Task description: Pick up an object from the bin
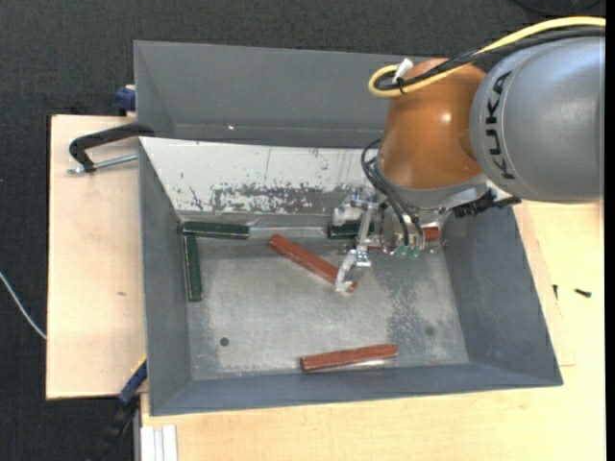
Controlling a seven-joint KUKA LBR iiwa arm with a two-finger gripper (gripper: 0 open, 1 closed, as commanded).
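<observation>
Item: jaws, hanging low in the right-centre of the bin (pixel 500 305), just above its floor; whether they stand apart or together cannot be told, since the metal parts there overlap in a tangle of wires. Their lowest tip sits at the right end of a red-brown bar (pixel 300 256) and appears to touch it, though contact is not certain. This bar lies flat on the bin floor, slanting from the far left down to the near right, with most of its length clear to the left of the jaws. Just beside the jaws on the far side, against the far wall: one short dark green piece (pixel 340 230). Well apart, at the left: two dark green bars forming a corner, one lying along the far wall (pixel 215 229), the other running from it toward the near side (pixel 194 269). Near wall, right of centre: a second red-brown bar (pixel 348 357), lying flat and almost parallel to that wall. Above the jaws: orange cover (pixel 428 137) on the wrist, the grey arm (pixel 548 123) to its right, and a yellow cable (pixel 538 33) looped over both.
</observation>
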